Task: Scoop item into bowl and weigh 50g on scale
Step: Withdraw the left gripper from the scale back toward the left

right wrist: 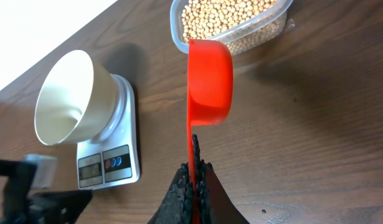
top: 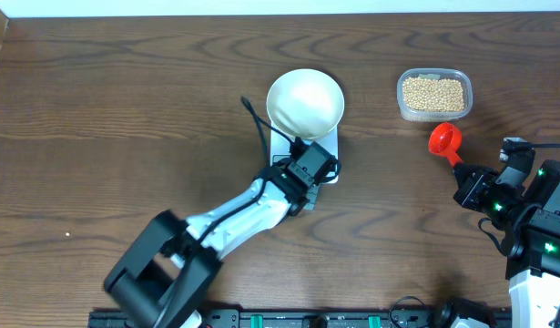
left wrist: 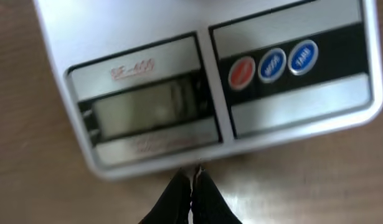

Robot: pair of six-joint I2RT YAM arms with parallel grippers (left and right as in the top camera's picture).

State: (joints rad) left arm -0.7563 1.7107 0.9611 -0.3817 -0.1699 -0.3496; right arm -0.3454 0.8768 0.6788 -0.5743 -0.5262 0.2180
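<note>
The white bowl [top: 305,103] stands empty on the white scale [top: 333,148], which it mostly hides. My left gripper [top: 312,175] is shut with nothing in it. Its tips [left wrist: 192,171] sit just off the front edge of the scale [left wrist: 210,93], below the grey display, which is too blurred to read. The beans [top: 433,93] fill a clear tub [top: 402,107] at the back right. My right gripper [top: 463,178] is shut on the handle of an empty red scoop [top: 444,139]. In the right wrist view this gripper [right wrist: 195,167] holds the scoop [right wrist: 210,81] on its side, just in front of the beans [right wrist: 222,22].
One red and two blue round buttons [left wrist: 272,64] sit to the right of the scale's display. Bare wooden table [top: 97,137] lies to the left of the scale and between the scale and the tub. The left arm [top: 225,223] crosses the front middle.
</note>
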